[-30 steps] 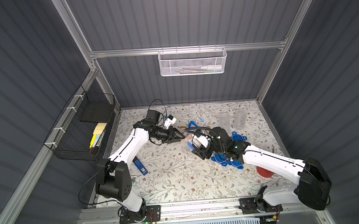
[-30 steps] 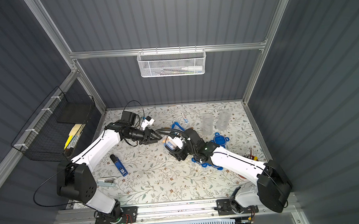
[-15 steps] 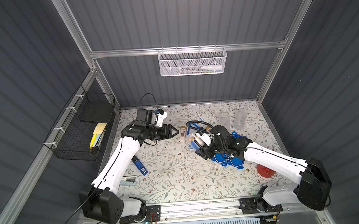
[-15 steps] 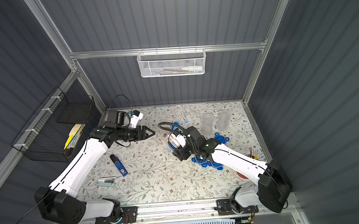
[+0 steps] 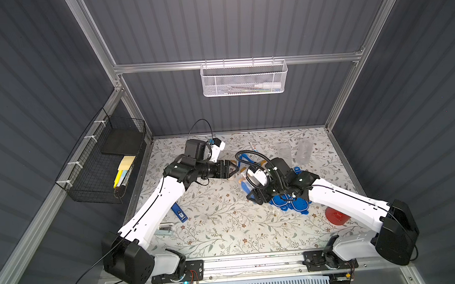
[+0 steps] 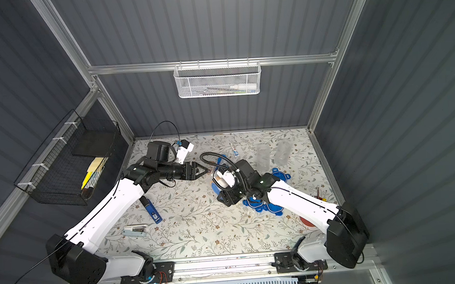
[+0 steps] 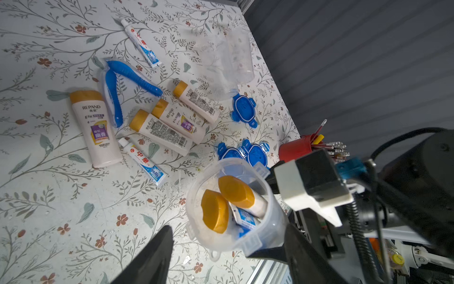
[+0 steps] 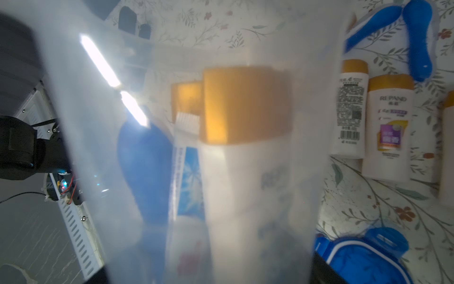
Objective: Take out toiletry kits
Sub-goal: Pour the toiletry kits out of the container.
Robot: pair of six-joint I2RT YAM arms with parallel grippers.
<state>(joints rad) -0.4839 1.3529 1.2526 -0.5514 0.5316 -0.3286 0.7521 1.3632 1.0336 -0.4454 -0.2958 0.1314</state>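
My right gripper [image 5: 251,189] is shut on a clear jar [image 7: 272,221], tilted with its open mouth toward my left gripper [image 5: 233,170]. In the jar are two cream bottles with tan caps [image 7: 215,211], a toothpaste tube [image 7: 245,218] and a blue toothbrush [image 8: 145,169]. The left gripper [image 7: 228,228] is open, its fingers [image 7: 157,250] standing either side of the jar's mouth without touching it. Loose kit items lie on the table: several bottles [image 7: 95,127], two toothpaste tubes [image 7: 143,159] and two blue toothbrushes [image 7: 113,98]. The jar wall [image 8: 86,123] fills the right wrist view.
Two empty clear jars [image 5: 283,150] stand at the back right, with blue clip lids [image 7: 244,110] by the right arm. A red cup [image 5: 337,215] of pens is at the right. A dark-blue gadget [image 5: 179,213] lies at the left, and wire baskets [image 5: 104,165] hang on the walls.
My left gripper's jaws have opened wider, and it has shifted a little toward the jar's mouth. The right gripper still holds the jar in much the same place.
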